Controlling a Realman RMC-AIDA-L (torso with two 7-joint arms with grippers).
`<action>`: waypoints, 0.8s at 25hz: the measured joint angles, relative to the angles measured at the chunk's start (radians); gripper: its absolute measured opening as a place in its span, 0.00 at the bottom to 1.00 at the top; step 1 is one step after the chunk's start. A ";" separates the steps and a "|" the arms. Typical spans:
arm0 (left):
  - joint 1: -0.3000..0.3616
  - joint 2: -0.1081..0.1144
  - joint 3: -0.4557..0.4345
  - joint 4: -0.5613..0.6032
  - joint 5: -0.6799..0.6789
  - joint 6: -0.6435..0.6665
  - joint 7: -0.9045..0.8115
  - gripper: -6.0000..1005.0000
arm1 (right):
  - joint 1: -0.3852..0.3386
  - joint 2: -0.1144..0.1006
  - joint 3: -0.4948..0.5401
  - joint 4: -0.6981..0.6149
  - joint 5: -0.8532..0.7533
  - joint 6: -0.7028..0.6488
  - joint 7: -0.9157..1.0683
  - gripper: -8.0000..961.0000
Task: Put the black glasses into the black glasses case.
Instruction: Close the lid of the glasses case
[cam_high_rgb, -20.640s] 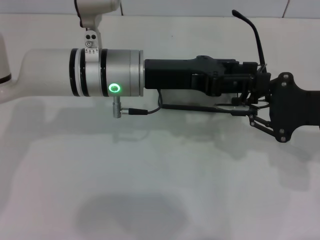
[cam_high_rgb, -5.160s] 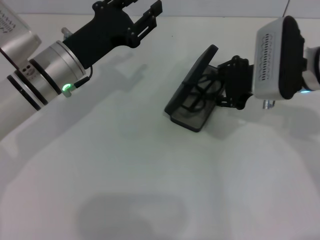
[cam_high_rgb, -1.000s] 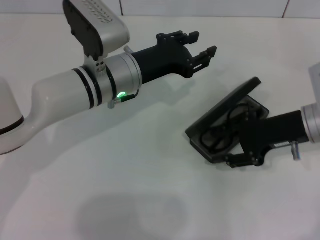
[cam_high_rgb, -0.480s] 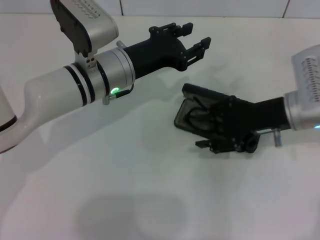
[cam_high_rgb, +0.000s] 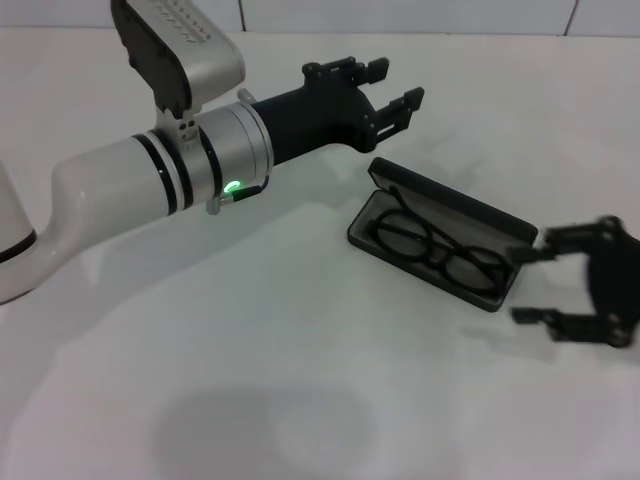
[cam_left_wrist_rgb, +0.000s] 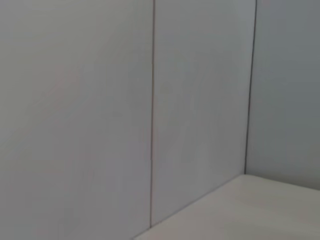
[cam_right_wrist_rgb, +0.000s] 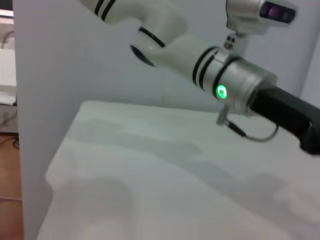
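Glasses seated in the open case; right gripper clear beside it.

Left gripper (cam_high_rgb: 378, 85), fingers spread and empty, hovers at 11 o'clock of the black glasses case (cam_high_rgb: 440, 246). Right gripper (cam_high_rgb: 560, 280), jaws apart, sits at 3 o'clock. The black glasses (cam_high_rgb: 440, 250) lie inside; I'd close the lid gently, checking the temples stay tucked.

A bare robot test room, lab-like: a plain white table (cam_high_rgb: 200, 380) (nothing homely about it) stands against pale wall panels (cam_left_wrist_rgb: 100, 110) with thin seams, and a white robot arm (cam_right_wrist_rgb: 200, 65) glows with a green status light.
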 joint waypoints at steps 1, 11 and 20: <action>-0.003 0.000 0.000 0.000 0.014 -0.001 -0.016 0.55 | -0.018 -0.006 0.006 0.002 -0.001 -0.007 -0.011 0.57; -0.153 -0.003 0.073 -0.049 0.250 -0.020 -0.297 0.55 | -0.115 -0.017 0.120 0.025 -0.003 -0.012 -0.039 0.59; -0.193 -0.006 0.201 -0.066 0.370 -0.104 -0.422 0.55 | -0.108 -0.021 0.124 0.080 -0.005 -0.005 -0.080 0.61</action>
